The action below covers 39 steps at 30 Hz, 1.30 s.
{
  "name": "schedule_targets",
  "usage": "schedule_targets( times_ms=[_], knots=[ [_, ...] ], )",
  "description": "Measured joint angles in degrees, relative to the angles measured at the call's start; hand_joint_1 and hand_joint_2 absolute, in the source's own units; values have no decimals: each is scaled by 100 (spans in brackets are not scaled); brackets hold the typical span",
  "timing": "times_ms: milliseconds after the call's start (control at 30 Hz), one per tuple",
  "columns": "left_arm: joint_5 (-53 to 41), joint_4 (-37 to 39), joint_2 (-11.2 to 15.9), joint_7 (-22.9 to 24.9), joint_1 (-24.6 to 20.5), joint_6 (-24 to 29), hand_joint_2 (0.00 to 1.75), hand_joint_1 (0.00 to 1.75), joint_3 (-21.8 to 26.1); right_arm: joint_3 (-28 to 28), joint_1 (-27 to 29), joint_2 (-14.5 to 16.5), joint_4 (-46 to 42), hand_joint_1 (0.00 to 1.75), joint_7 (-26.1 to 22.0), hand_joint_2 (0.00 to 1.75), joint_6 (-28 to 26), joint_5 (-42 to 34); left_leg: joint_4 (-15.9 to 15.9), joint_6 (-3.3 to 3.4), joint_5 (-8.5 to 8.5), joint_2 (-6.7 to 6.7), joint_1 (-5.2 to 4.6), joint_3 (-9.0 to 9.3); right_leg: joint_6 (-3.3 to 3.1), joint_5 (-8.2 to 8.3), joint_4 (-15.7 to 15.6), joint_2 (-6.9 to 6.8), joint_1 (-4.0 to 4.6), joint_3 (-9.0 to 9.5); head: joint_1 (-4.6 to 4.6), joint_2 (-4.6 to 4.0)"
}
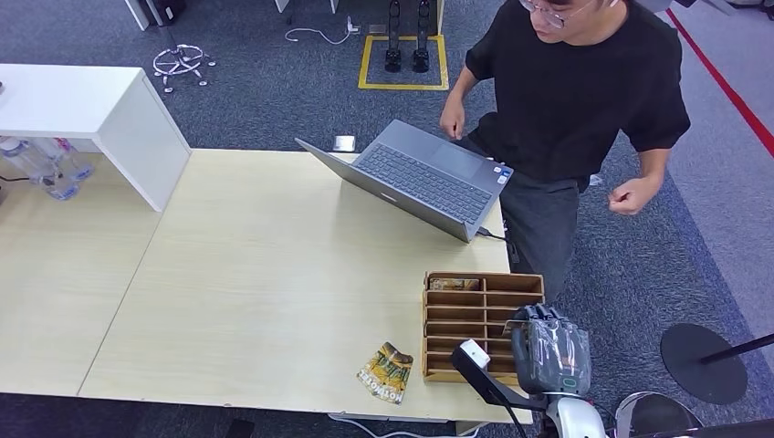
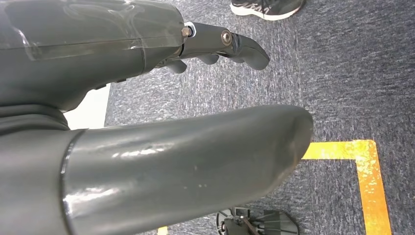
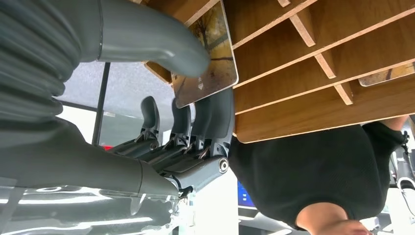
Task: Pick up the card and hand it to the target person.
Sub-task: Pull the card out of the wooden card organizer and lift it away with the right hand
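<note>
I pinch one glossy card with an autumn-tree print between my right hand's thumb and fingers, its end at the near edge of the single slotted wooden card rack. A second card sits in the rack's far slot; two more lie overlapped on the table beside the rack. One person in a black shirt stands beyond the rack. My left hand hangs over carpet, fingers apart, holding nothing.

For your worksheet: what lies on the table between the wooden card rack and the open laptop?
Nothing: the head view shows bare table between the wooden card rack and the laptop.
</note>
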Motion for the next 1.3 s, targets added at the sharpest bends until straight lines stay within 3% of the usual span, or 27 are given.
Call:
schedule_targets(
  times_ms=[267, 567, 933, 1300],
  knots=[
    [-29, -2, 5, 0, 4, 56, 0, 0, 7, 22, 0, -22, 0, 132, 20, 175, 15, 55, 0, 0, 0, 0, 0, 1, 0, 0, 0, 1, 0, 1, 0, 0],
    [-133, -2, 11, -7, 3, 59, 0, 0, 11, 73, -22, -71, -1, 173, 14, 175, 178, 68, 0, 0, 0, 4, 0, 5, 0, 0, 0, 6, 0, 3, 0, 0],
    [-173, -2, 15, -3, 5, 61, 0, 0, 15, 139, -156, -263, -265, 175, -55, 175, 754, -39, 0, 0, 1, 8, 0, 10, 5, 4, -1, 10, 0, 8, 1, 0],
    [-201, -2, 15, -15, 5, 61, 0, 0, 117, 143, -232, -576, -1130, 175, -89, 175, 1604, -239, 1, 0, 0, 7, 0, 4, 5, 4, 0, 10, 0, 2, 1, 0]
  ],
)
